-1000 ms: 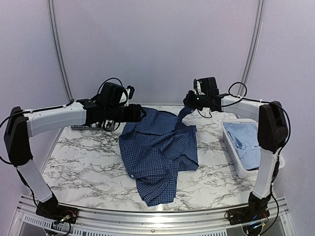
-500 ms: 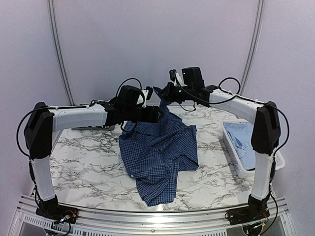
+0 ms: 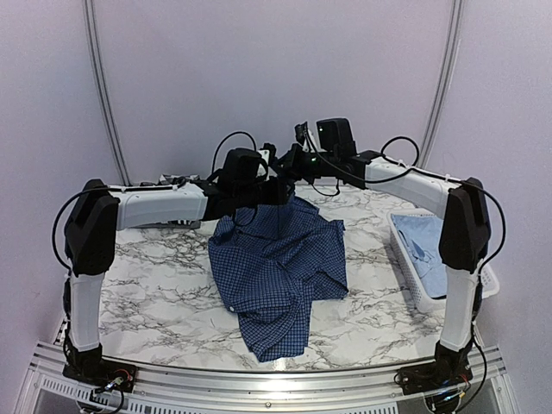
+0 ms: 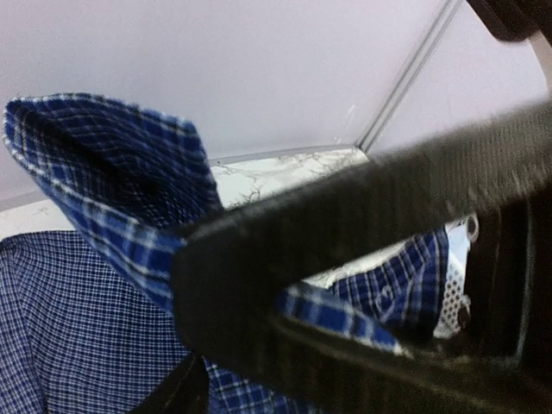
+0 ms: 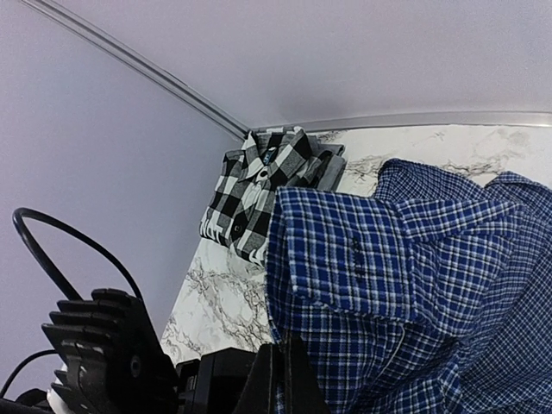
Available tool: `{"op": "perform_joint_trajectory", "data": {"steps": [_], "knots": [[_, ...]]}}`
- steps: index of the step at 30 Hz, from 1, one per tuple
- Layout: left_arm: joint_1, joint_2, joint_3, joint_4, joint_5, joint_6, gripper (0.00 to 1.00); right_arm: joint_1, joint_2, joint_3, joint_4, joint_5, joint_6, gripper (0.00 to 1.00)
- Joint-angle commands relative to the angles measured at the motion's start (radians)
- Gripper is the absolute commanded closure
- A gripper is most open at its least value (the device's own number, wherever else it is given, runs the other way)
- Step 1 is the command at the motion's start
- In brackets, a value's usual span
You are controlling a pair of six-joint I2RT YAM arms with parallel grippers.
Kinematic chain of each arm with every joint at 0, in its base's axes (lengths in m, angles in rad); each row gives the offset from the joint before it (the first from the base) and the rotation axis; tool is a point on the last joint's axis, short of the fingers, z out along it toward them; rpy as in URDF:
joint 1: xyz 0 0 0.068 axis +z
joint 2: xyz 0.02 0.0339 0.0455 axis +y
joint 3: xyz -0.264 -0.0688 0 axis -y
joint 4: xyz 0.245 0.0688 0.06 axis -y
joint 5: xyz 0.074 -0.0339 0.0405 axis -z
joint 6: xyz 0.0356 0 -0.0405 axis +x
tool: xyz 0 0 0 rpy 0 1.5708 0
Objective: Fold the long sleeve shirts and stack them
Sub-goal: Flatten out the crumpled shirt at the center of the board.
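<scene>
A: Top view first. Where's the shirt?
B: The dark blue shirt (image 3: 276, 267) is heaped mid-table (image 3: 147, 276), w/ its far edge lifted to where both arms meet. The right gripper (image 3: 291, 164) is just above the left gripper (image 3: 283, 191), nearly touching. The pale blue shirt (image 3: 429, 246) lies in the white basket (image 3: 402, 259) at the table's right side.
A: Left wrist cam?
B: Blurry. Cloth of the dark blue shirt runs between the black fingers (image 4: 362, 216), and a cuff-like end stands up at the left. Can't tell if they're clamped on it or just either side of it.
A: Right wrist cam?
B: Clearer. The tips are closed and pinch the dark blue shirt by its sleeve. The buttoned cuff stands right above them, and the rest of the cloth drops off to the right. Behind it the plaid shirt (image 5: 254, 194), blk & white, lies w/ its collar showing at the table's far corner, against the wall and apart from the blue one.
</scene>
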Motion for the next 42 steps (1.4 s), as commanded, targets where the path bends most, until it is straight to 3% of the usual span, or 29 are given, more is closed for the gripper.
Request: {"op": "perform_joint_trajectory", "data": {"steps": [1, 4, 6, 8, 12, 16, 28, 34, 42], "knots": [[-0.007, 0.027, 0.058, 0.066, -0.075, -0.015, 0.55, 0.012, -0.021, -0.016, 0.038, -0.017, 0.027, 1.0], [-0.006, 0.029, 0.063, 0.086, -0.111, -0.026, 0.84, 0.012, -0.035, -0.025, 0.037, -0.013, 0.022, 1.0], [-0.004, 0.023, 0.058, 0.089, -0.158, -0.031, 0.98, 0.012, -0.042, -0.023, 0.026, -0.006, 0.01, 1.0], [0.002, 0.012, 0.05, 0.089, -0.192, -0.028, 1.0, 0.012, -0.049, -0.019, 0.007, 0.009, -0.009, 0.88], [0.049, -0.038, 0.017, 0.089, -0.21, -0.031, 1.0, -0.006, -0.079, -0.022, -0.051, 0.051, -0.062, 0.53], [0.126, -0.107, -0.027, 0.088, -0.176, -0.034, 1.0, -0.045, -0.135, -0.078, -0.098, 0.102, -0.106, 0.39], [0.304, -0.287, -0.086, 0.013, -0.123, 0.046, 1.0, -0.183, -0.266, -0.463, -0.13, 0.262, -0.254, 0.38], [0.349, -0.323, -0.081, -0.012, -0.107, 0.062, 1.0, -0.195, -0.187, -0.537, -0.105, 0.28, -0.281, 0.39], [0.401, -0.338, -0.07, -0.032, -0.091, 0.062, 1.0, -0.194, -0.042, -0.497, -0.065, 0.33, -0.264, 0.5]]}}
